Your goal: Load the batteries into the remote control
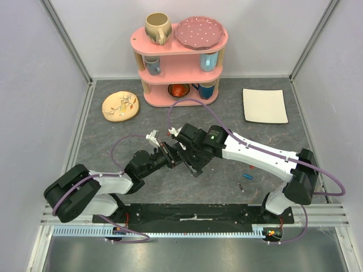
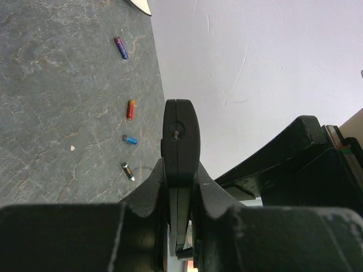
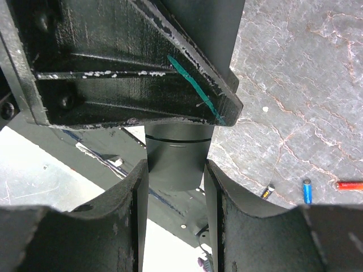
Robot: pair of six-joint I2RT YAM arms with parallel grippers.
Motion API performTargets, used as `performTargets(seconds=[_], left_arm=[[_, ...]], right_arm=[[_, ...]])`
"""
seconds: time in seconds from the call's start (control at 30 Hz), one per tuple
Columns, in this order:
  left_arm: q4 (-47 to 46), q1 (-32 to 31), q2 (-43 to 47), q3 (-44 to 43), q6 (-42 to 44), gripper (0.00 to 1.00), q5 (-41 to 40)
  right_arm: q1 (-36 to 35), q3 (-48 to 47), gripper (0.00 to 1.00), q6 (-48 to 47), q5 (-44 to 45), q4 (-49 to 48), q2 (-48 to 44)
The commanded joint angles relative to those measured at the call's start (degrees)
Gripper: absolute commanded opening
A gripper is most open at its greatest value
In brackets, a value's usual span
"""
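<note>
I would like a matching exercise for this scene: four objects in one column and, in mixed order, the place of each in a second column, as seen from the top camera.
Things
1. beige mug
2. white square plate
3. round yellow plate
4. remote control

Places
A. on the table, left of the pink shelf
B. gripped between fingers, off the table
C. on top of the pink shelf
D. on the table, right of the pink shelf

Pairs: 1-C, 2-D, 3-A, 4-B
</note>
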State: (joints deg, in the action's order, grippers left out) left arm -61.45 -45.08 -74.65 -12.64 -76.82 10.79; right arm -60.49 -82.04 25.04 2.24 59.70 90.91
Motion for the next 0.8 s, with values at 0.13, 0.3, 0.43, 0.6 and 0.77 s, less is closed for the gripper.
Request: performTargets(seconds=[0.13, 0.3, 0.43, 0.6, 0.77], left_arm=[[-19.5, -2.6, -0.3, -4.8, -5.4, 0.02, 11.4], [-19.5, -2.8, -0.6, -4.9, -5.4, 0.02, 11.4], [-19.6, -3.0, -0.7, -5.0, -5.3, 0.02, 11.5], [-19.7, -3.2, -0.8, -5.0, -5.3, 0.02, 11.5], [-19.8, -3.3, -1.1, -4.9, -5.2, 0.02, 11.6]], right_arm=[[2.9, 0.2, 0.00, -1.4, 5.1, -5.6, 0.3], [3.7, -0.2, 0.00, -1.7, 5.0, -5.6, 0.2], [3.9, -0.5, 0.00, -1.7, 4.8, -5.7, 0.3], [4.2, -0.6, 0.00, -1.9, 4.9, -5.7, 0.3], [4.3, -0.9, 0.00, -2.1, 5.1, -5.9, 0.2]])
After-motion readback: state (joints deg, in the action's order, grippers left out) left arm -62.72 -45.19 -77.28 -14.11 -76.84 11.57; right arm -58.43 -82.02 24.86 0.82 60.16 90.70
